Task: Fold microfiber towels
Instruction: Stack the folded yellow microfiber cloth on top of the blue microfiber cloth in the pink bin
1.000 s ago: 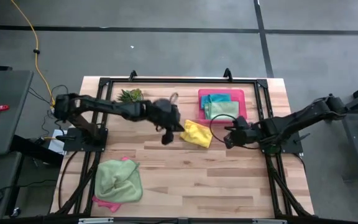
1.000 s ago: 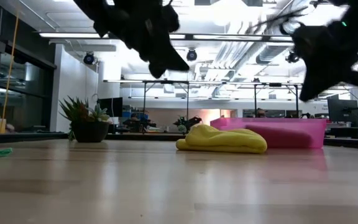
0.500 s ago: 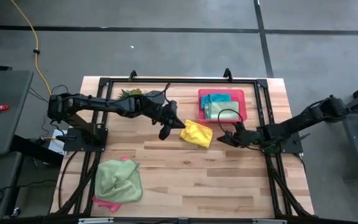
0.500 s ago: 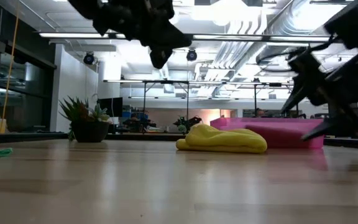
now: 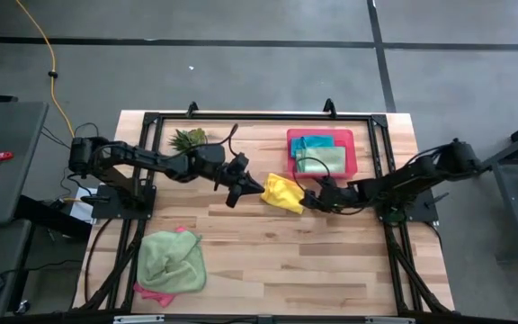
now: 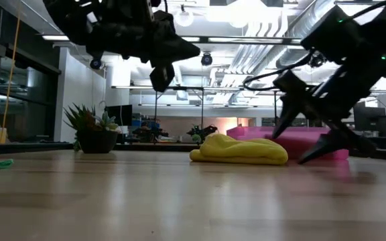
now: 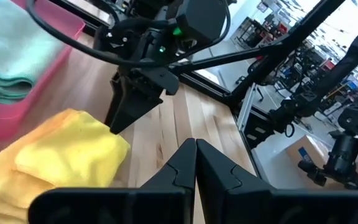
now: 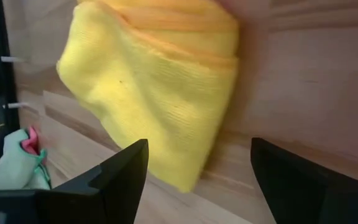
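Both arms stretch over the wooden table [image 5: 268, 243] toward its middle, meeting at the folded yellow towel [image 5: 282, 193]. The right gripper [image 5: 308, 200] sits just beside the towel's edge with its fingers spread wide and nothing between them; the towel lies directly ahead of it. The left gripper [image 5: 257, 188] comes in from the opposite side, fingers pressed together, its tip just short of the towel.

The low view shows both grippers off the tabletop, the left one [image 6: 158, 75] hanging well above the towel [image 6: 240, 150]. Both wrist views show the towel's folded layers [image 8: 157, 87].

Behind the right gripper sits the pink tray [image 5: 350, 153] with a teal towel [image 5: 308, 142] and a light green towel [image 5: 322, 159] in it. In front and to the left of the left gripper lies a crumpled light green towel [image 5: 173, 260] over a pink towel [image 5: 152, 292], and a small plant [image 5: 188, 138] stands off to its side. Beyond the table is a bright workshop.
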You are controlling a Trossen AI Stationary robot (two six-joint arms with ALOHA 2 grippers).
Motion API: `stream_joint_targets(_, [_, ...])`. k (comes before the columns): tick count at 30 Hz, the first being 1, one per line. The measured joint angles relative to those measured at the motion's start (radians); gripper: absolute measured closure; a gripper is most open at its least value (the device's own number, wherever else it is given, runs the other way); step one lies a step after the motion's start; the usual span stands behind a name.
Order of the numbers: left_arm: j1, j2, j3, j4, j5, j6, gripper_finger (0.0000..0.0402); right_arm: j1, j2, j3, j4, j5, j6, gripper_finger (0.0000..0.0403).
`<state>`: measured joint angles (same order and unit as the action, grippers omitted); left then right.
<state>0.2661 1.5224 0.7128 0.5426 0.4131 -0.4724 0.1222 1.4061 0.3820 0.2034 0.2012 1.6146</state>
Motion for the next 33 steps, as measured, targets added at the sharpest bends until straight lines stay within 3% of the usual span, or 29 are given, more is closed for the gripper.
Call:
stream_joint_targets(13, [-0.013,0.001,0.000,-0.006,0.016,0.004,0.0402,-0.035,0.168,0.108,0.023,0.037,0.088,0.0128])
stream_joint_targets(19, [-0.012,0.001,0.000,-0.006,0.021,0.004,0.0402,-0.035,0.181,0.118,0.014,0.070,0.132,0.0141])
stream_joint_targets(23, [-0.012,0.001,0.000,-0.006,0.021,0.004,0.0402,-0.035,0.183,0.118,-0.030,0.071,0.160,0.0213])
stream_joint_targets(28, [-0.011,0.001,0.000,0.000,0.021,0.012,0.0402,-0.029,0.185,0.113,-0.054,0.073,0.122,0.0370])
stream_joint_targets(33, [-0.009,-0.005,0.000,-0.002,0.026,0.015,0.0401,-0.030,0.159,0.113,-0.054,0.061,0.054,0.0389])
